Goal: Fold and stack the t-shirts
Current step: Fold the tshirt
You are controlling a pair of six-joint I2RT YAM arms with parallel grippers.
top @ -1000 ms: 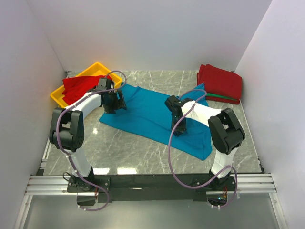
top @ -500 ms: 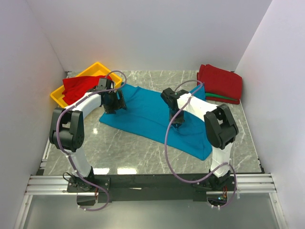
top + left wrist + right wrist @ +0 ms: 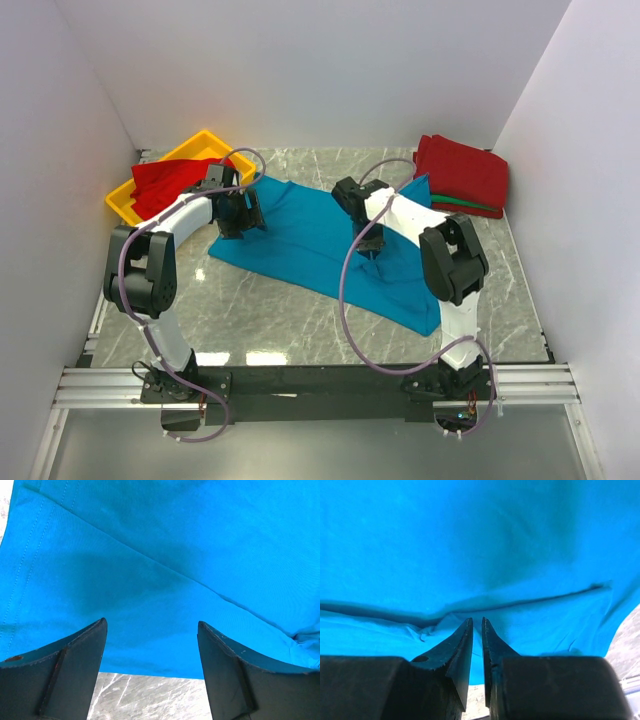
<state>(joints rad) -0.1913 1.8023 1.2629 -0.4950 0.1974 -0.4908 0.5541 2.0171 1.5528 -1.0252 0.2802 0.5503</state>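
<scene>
Now, teal shirt (image 3: 300, 235) lies spread mid-counter (image 3: 300, 325). Right claw (image 3: 476, 621) is nearly shut, pinching a fold. Left claw (image 3: 152, 625) gapes over its left edge. We'd close left, then lift both evenly.

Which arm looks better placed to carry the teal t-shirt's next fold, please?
Right, probably: the right end effector sits nearly closed on a puckered crease of the teal t-shirt, seemingly pinching it; the left end effector hovers open over the shirt's edge, holding nothing.
</scene>
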